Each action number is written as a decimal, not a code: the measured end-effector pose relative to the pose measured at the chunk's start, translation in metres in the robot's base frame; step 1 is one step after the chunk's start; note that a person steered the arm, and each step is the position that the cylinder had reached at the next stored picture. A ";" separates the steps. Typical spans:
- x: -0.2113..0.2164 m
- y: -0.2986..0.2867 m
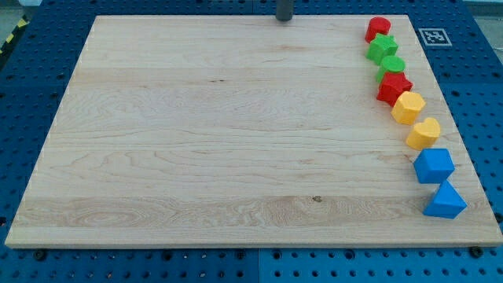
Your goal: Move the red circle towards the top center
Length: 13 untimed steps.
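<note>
At the view's top edge you see my tip (pixel 284 18) upright on the wooden board (pixel 220 141), touching no block. Your red circle (pixel 377 29) sits well right, heading a column beside the green star (pixel 383 48).

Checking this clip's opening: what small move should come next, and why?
Probably slide my tip toward the view's right, around beyond the red circle block: the tip sits at top centre, the block at the wooden board's top-right corner, untouched.
</note>
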State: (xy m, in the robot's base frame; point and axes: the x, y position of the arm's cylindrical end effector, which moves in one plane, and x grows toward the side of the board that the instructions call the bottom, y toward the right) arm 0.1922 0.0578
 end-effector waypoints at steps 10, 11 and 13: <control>0.187 0.073; 0.187 0.075; 0.187 0.093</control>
State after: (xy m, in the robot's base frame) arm 0.3794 0.1510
